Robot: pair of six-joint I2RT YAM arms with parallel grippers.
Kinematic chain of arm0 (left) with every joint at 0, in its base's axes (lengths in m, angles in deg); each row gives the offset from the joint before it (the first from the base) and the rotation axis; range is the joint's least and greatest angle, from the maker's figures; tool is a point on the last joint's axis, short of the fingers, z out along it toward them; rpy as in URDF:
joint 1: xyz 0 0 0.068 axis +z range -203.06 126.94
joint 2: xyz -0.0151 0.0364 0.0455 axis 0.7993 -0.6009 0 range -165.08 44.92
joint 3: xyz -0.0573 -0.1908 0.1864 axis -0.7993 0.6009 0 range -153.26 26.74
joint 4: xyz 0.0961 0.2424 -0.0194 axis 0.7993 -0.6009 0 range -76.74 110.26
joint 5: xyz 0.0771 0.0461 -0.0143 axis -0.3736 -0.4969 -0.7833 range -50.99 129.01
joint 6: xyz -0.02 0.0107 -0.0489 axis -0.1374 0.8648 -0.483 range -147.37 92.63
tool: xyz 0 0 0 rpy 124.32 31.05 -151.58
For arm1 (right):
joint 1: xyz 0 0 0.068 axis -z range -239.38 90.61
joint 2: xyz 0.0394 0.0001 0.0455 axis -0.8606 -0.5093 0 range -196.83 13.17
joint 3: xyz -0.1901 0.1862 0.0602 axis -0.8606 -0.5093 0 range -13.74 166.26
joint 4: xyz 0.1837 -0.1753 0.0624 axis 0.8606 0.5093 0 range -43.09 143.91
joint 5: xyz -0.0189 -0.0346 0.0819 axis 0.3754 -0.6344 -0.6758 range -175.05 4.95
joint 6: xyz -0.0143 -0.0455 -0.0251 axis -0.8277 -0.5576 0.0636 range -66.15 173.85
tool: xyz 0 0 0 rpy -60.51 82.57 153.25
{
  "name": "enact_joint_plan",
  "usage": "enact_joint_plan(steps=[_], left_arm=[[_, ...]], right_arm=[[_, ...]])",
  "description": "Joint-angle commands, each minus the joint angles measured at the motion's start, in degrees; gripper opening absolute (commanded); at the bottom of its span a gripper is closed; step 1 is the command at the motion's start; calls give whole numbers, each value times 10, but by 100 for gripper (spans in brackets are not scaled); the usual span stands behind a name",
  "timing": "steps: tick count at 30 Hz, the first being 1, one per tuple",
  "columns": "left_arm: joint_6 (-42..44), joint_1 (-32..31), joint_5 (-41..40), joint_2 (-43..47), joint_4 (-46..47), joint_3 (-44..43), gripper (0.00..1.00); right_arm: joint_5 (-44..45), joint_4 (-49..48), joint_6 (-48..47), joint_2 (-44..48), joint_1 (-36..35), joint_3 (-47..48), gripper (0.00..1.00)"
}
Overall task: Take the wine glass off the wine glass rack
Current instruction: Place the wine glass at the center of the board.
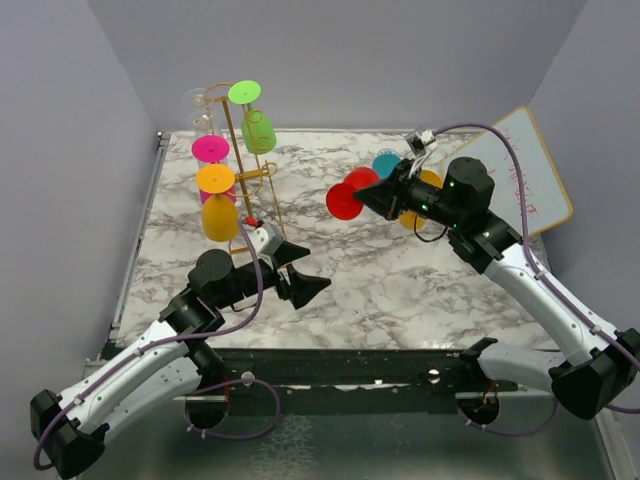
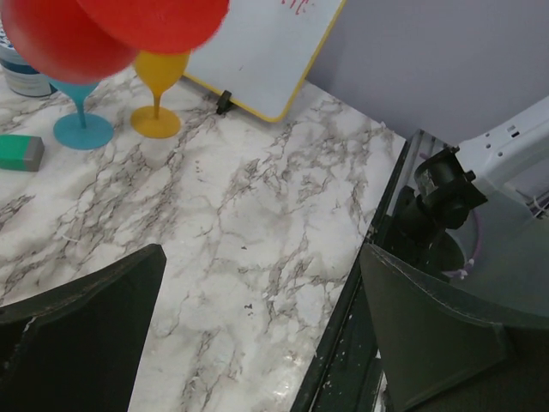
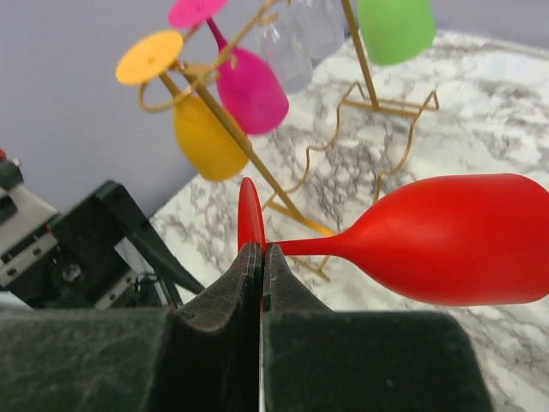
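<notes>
The rack (image 1: 262, 172) (image 3: 257, 167) carries five glasses hung bowl down, foot up: green (image 1: 258, 130) (image 3: 395, 30), pink (image 1: 212, 150) (image 3: 250, 90), yellow (image 1: 220, 218) (image 3: 206, 137) and two clear (image 1: 200, 100) (image 3: 296, 43). None of their insides show.

The red glass (image 1: 345, 200) (image 3: 463, 240) is off the rack, in the air over the table (image 1: 380, 290). The right claw (image 1: 375, 195) (image 3: 260, 253) is pressed together on its stem, right at the foot. The glass is held at a slant, bowl lower than foot, long axis running across the claw's fingers. In the right wrist view the foot stands edge-on just beyond the fingertips and the bowl reaches out to the right. The rack stands well beyond that claw.

The left claw (image 1: 305, 270) (image 2: 257, 343) is spread wide and holds nothing. It hangs over bare marble, with the rack's base just behind it. Ahead of it, a teal glass (image 2: 81, 116) and a second yellow glass (image 2: 157, 94) stand upright on the table.
</notes>
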Motion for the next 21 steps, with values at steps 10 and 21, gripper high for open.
enact_joint_plan(steps=[10, 21], left_arm=[[-118, 2, 21, -20, 138, 30, 88], [-144, 2, 15, -64, 154, 14, 75]], right_arm=[[-186, 44, -68, 51, 3, -91, 1], [-261, -42, -37, 29, 4, -135, 1]])
